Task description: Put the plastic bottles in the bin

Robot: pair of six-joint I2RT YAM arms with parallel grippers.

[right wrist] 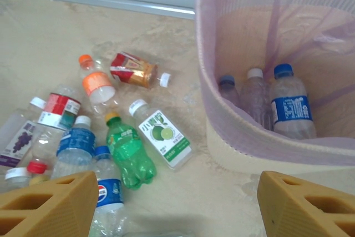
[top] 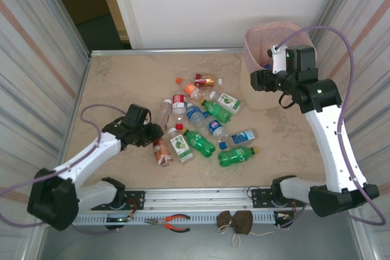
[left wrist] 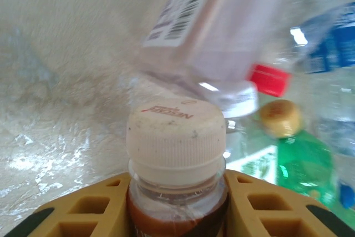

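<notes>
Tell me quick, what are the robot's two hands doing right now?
Left gripper: closed on the brown bottle with the white cap.
Right gripper: open, holding nothing, near the bin.

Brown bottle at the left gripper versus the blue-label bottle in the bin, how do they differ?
The brown bottle has a white cap and dark contents; the blue-label bottle is clear with a blue cap. The brown bottle sits between the fingers of the left gripper, outside the bin; the blue-label bottle stands inside it, ungripped. Both are small, capped plastic bottles.
</notes>
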